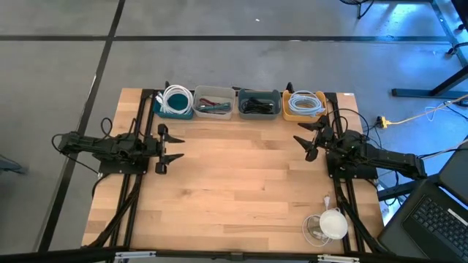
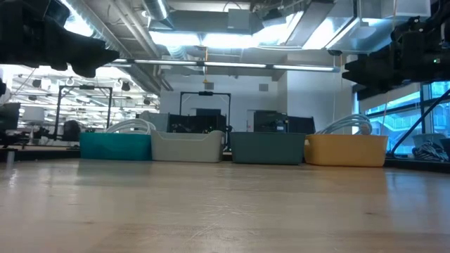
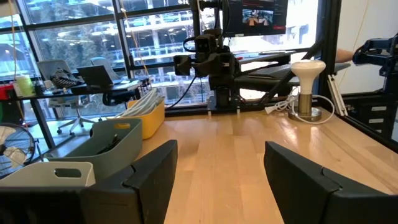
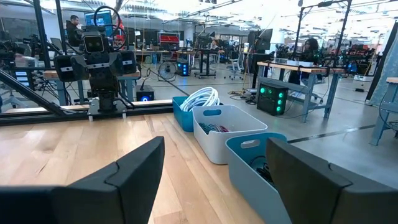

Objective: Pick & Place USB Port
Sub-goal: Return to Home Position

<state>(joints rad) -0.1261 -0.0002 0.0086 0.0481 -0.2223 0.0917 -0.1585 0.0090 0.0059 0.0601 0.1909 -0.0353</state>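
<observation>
High view: four bins line the far edge of the desk [image 1: 241, 190]: a teal bin [image 1: 175, 104], a gray bin [image 1: 213, 103], a dark blue bin [image 1: 258, 104] and a yellow bin [image 1: 304, 104]. The USB cables [image 1: 175, 98] lie coiled or bundled inside them, with none on the bare wood, so the sorting looks finished. The left gripper [image 1: 175, 147] sits by the left edge and the right gripper [image 1: 305, 139] by the right edge. They face each other, well apart, and both have their fingers spread. A white lamp-like object [image 1: 333, 223] stands at the near right corner.

Low view: the bins stand in a row across the far edge. Both arms show only as dark shapes high in the upper corners, clear of the wood, which fits a parked pose.

Left wrist view: its two fingers are apart with nothing between them but desk.

Right wrist view: its fingers are likewise spread and empty. The bins run just beside it, with cables showing over their rims.
</observation>
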